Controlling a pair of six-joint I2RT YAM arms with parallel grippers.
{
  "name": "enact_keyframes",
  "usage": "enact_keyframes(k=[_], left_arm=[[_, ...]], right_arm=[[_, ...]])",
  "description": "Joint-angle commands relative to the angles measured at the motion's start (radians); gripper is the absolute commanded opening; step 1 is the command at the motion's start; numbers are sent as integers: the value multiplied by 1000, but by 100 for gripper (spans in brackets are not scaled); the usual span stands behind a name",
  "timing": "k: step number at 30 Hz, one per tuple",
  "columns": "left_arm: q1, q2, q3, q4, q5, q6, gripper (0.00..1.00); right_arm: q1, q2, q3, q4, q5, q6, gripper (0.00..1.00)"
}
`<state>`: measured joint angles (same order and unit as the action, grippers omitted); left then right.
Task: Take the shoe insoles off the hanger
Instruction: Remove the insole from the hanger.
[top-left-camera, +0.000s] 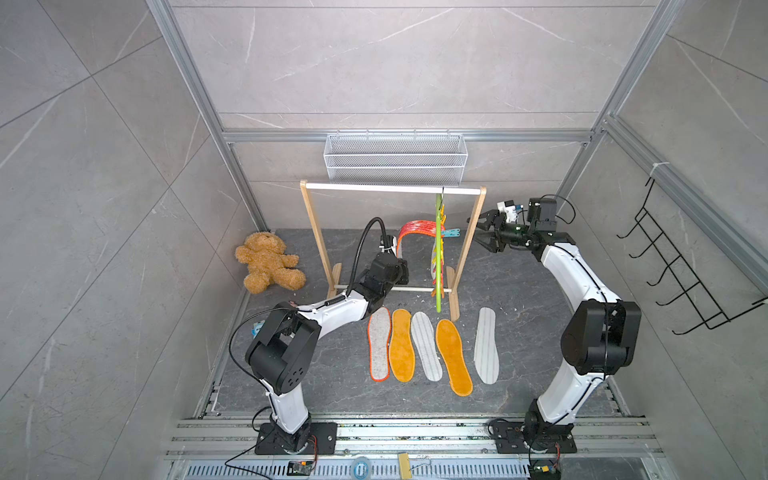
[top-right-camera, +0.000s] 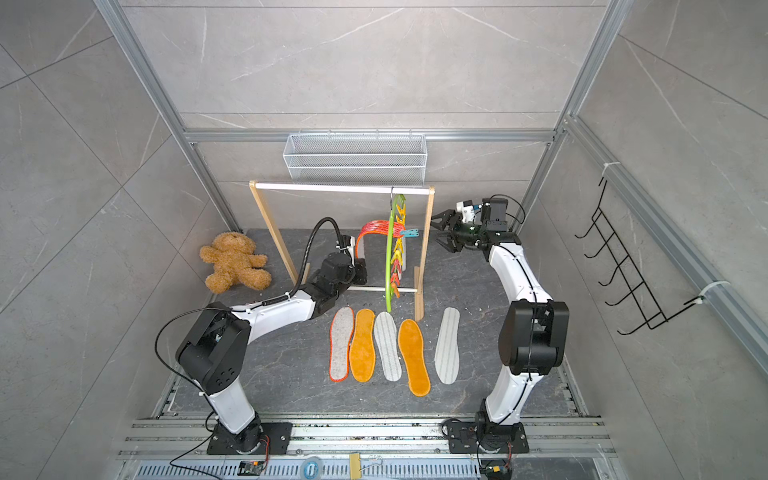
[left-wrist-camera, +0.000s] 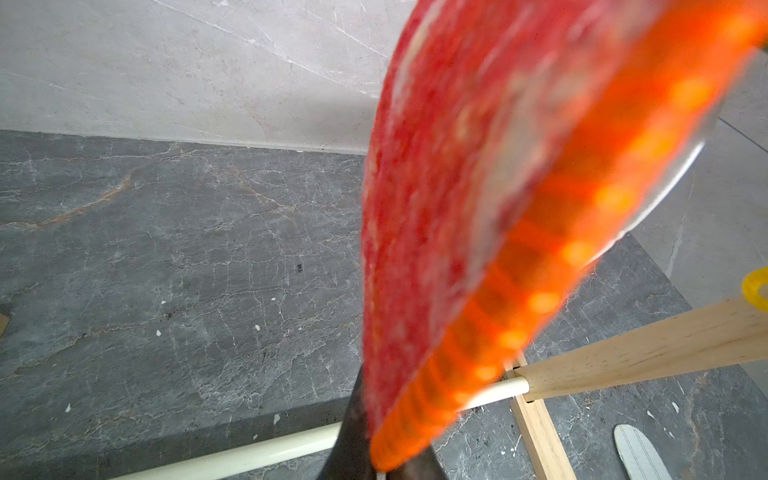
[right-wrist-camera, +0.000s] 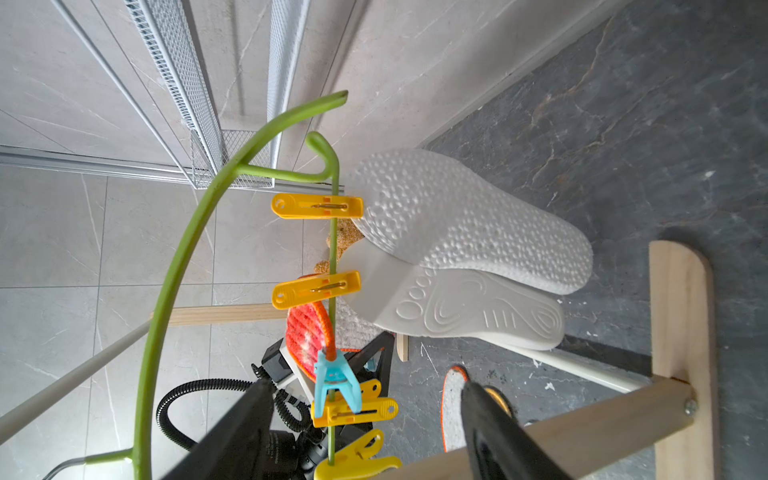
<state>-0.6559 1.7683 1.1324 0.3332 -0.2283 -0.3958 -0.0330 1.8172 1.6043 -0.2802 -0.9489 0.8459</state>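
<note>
- The left gripper (left-wrist-camera: 376, 453) is clamped on one end of the red-white mottled insole (top-left-camera: 417, 228).
- That insole arches up from the grip to the teal clip (right-wrist-camera: 332, 382) on the hanger, which pinches its orange-rimmed far end.
- The lime-green hanger (top-left-camera: 438, 257) hangs by its hook from the white rail of the wooden frame (top-left-camera: 316, 232).
- Two white insoles (right-wrist-camera: 457, 216) are pinned to the hanger by yellow clips (right-wrist-camera: 318, 206).
- The right gripper (top-left-camera: 484, 232) is spread wide and empty, just beside the frame's post and facing the clips.
- Five insoles lie side by side on the dark floor: grey felt insole (top-left-camera: 379, 345), two orange fuzzy insoles (top-left-camera: 402, 345), two striped insoles (top-left-camera: 426, 347).
- A teddy bear (top-left-camera: 268, 268) lies well apart, by the wall.
</note>
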Motion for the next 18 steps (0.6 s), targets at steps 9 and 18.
enact_keyframes(k=[9, 18], left_arm=[[-22, -54, 1, 17, 24, -61, 0], [-36, -55, -2, 15, 21, -67, 0]], right_arm=[[38, -12, -38, 127, -83, 66, 69], [56, -3, -36, 136, -93, 70, 58]])
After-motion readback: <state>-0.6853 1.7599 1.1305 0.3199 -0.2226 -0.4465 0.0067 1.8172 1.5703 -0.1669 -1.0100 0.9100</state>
